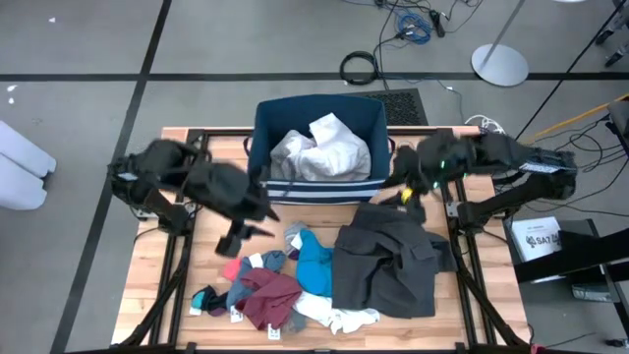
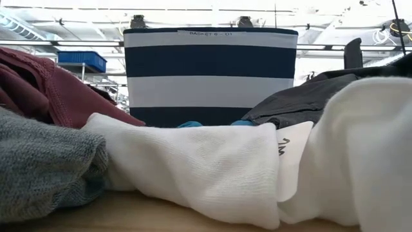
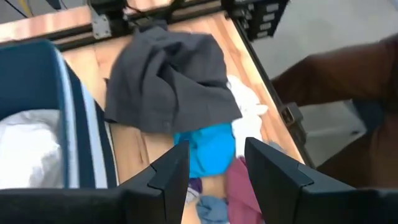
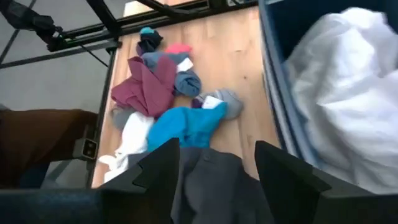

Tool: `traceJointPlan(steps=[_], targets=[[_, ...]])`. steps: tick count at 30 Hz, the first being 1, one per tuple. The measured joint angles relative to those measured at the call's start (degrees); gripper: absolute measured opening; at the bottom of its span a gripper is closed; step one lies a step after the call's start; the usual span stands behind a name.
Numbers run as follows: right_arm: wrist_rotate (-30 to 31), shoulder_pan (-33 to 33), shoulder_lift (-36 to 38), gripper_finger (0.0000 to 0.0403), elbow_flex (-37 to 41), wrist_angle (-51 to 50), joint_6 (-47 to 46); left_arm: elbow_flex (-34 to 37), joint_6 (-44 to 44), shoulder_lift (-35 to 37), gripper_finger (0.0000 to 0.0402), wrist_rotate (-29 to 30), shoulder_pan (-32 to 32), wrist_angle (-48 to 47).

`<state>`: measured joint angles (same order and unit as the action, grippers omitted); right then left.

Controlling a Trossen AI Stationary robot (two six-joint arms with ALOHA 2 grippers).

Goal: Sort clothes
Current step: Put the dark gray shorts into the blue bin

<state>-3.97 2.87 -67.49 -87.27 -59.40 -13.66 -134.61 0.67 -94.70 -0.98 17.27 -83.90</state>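
The clothes lie in a heap on the near half of the wooden table: a large dark grey garment point(image 1: 388, 261), a bright blue piece point(image 1: 314, 265), a maroon piece point(image 1: 265, 295), a white piece point(image 1: 339, 317) and small socks point(image 1: 211, 295). A white garment point(image 1: 319, 147) lies inside the navy striped bin point(image 1: 319, 187) at the far middle. My left gripper point(image 1: 236, 241) hangs open above the table between the bin and the heap's left part, nothing between its fingers point(image 3: 171, 171). My right gripper point(image 1: 405, 195) hovers open over the dark grey garment's far edge, beside the bin's right corner.
Black frame rails point(image 1: 182, 265) run along the table's left and right sides. The bin's striped wall point(image 2: 210, 74) stands behind the heap in the low view. A brown shape point(image 3: 348, 81) shows beyond the table's near edge. Bare wood point(image 1: 211, 211) lies left of the bin.
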Motion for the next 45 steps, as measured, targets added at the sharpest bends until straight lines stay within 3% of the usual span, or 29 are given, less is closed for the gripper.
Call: traceJointPlan(steps=[10,14,17,25,35,38,42,45], targets=[[13.0,23.5,-1.0,0.0196,17.8,26.7,-20.7,0.0,-7.2,-4.4,0.0164,8.9,15.6,-0.3],[17.3,30.0,-4.1,0.0196,24.1,38.6,-24.8,0.0,-9.0,-7.2,0.0164,12.8,21.0,2.7],[20.9,33.0,-8.0,0.0196,25.0,41.6,-24.7,0.0,-7.8,-9.6,0.0164,16.5,24.2,7.2],[25.2,33.5,-16.4,0.0196,25.0,41.2,-22.5,0.0,-1.4,-15.6,0.0164,17.7,25.7,21.0],[29.8,33.2,-19.6,0.0196,25.0,38.2,-19.9,0.0,3.9,-23.5,0.0164,-0.5,18.0,32.4],[29.8,33.2,-19.3,0.0196,25.0,35.7,-20.0,0.0,5.6,-25.6,0.0164,-3.3,16.4,36.4],[29.5,33.6,-19.2,0.0196,25.0,30.6,-20.7,0.0,5.1,-27.6,0.0164,-0.6,14.5,38.1],[29.5,33.7,-19.2,0.0196,25.0,26.0,-21.9,0.0,2.2,-28.7,0.0164,9.4,13.8,36.9]])
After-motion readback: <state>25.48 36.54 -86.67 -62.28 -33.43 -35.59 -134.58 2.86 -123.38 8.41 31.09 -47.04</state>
